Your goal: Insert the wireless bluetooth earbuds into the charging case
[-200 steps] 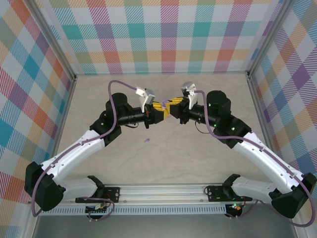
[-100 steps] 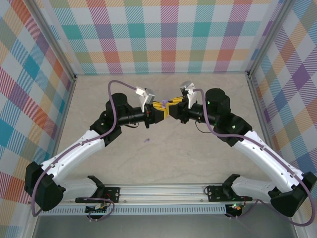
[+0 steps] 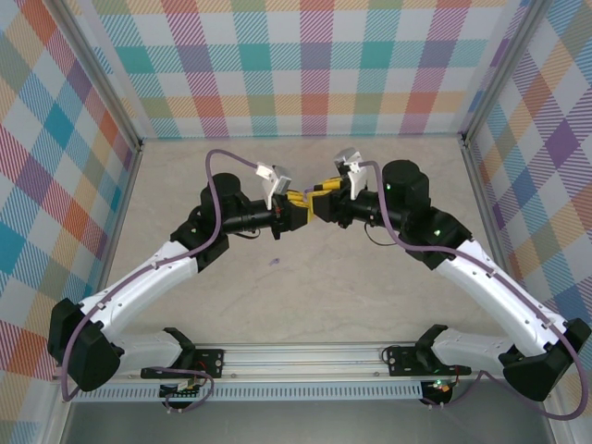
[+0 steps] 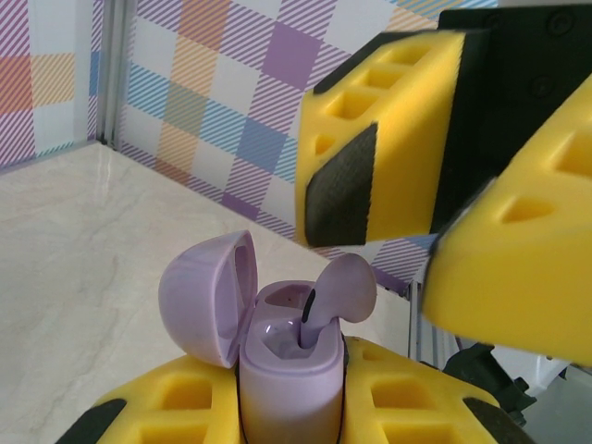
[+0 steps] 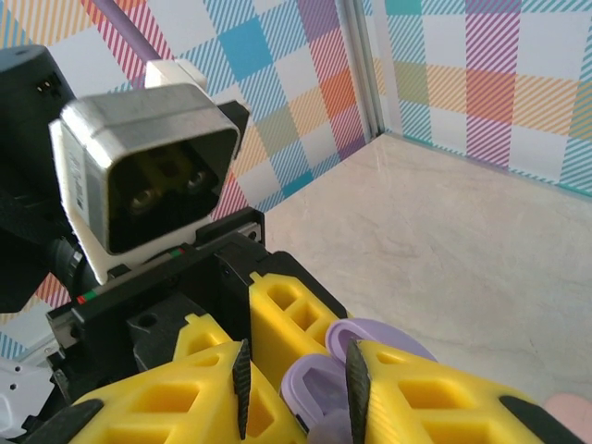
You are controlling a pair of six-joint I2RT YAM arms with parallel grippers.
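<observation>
- Lilac earbud sits stem-down in the open charging case, probably just placed.
- Left gripper clamps the case upright, steadying it for insertion.
- Right gripper fingers spread, holding nothing, just above.
- Second earbud lies on the table.

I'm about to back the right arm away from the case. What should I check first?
1. Case clamped in the left gripper: ok.
2. Lid open: ok.
3. Earbud fully seated: not ok, it leans, its head above the rim.
4. Right gripper let go of the earbud: ok, its fingers stand apart from it.
5. Second earbud found: cannot tell; a small purple piece lies on the table.
</observation>
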